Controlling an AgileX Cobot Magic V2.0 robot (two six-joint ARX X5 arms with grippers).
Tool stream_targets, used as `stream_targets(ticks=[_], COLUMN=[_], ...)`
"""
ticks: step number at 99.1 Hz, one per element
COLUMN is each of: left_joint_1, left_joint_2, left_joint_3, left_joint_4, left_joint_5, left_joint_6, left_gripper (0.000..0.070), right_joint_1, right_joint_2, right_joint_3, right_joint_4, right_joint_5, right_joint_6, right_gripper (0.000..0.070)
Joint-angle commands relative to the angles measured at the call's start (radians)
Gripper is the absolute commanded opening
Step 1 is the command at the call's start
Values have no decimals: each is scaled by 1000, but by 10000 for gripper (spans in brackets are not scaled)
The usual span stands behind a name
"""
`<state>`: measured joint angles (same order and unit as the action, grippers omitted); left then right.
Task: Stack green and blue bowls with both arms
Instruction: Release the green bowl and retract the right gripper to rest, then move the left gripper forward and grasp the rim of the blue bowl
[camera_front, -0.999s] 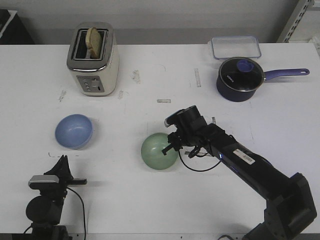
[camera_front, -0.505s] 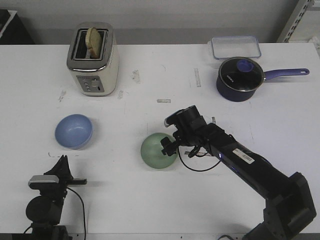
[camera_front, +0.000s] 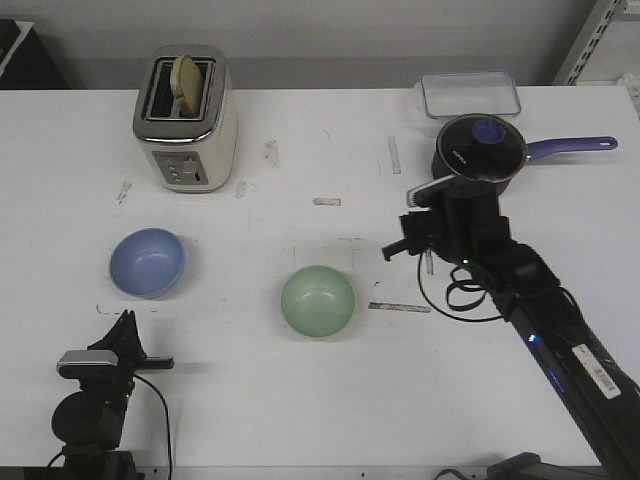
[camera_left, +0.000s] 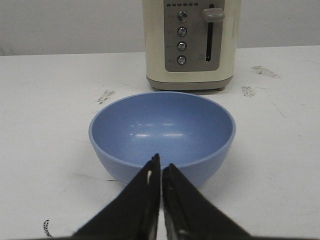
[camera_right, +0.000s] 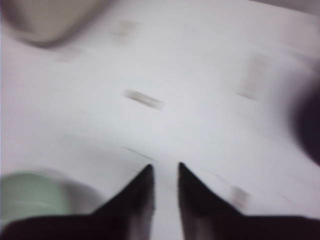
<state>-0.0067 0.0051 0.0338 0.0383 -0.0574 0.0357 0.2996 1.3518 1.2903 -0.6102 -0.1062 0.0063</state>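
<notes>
Green bowl (camera_front: 318, 301) sits upright mid-table, well right of the blue bowl (camera_front: 147, 262), both apart from either arm. Right gripper (camera_right: 165, 172) hangs right of and beyond the green bowl, its fingers narrowly parted, though the view is blurred. Left gripper (camera_left: 161, 165) is pinched closed, empty, just near of the blue bowl.

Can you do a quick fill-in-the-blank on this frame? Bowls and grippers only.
1. The left gripper points at the ___ bowl.
2. The green bowl sits upright and is held by ___ gripper.
3. The right gripper holds ___.

Missing words: blue; neither; nothing
</notes>
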Motion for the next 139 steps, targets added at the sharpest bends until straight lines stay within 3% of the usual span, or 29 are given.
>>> stream_targets(ticks=[1,24,49,75,90,106,129,139], left_joint_1=[2,2,2,2,2,2,2,9], left_joint_2=[-2,-2,-2,-1,-1,30,305,457], left_joint_3=[-21,-21,-21,-20,15,191,619,766], left_joint_4=[12,9,4,-32,56,79,-145,-218], left_joint_5=[-3,-3,-3,-22,-22,-41,-41,-42], left_joint_6=[-2,-2,-3,-57,-78,-72,24,28], left_gripper=[1,2,2,1,1,1,1,1], right_joint_1=[-58,-236,-280,-280,-280,-280,-279,-279], right_joint_2=[-21,-227,-551,-838,-925,-938,-905,-896], right_joint_3=[-23,-310,-655,-723,-723,-723,-723,-723], right_joint_4=[-21,36,156,166,201,206,206,207], right_joint_5=[7,10,60,84,81,81,81,81], right_joint_6=[-7,-30,-33,-77,-93,-93,-93,-93], right_gripper=[4,4,4,4,4,4,4,4])
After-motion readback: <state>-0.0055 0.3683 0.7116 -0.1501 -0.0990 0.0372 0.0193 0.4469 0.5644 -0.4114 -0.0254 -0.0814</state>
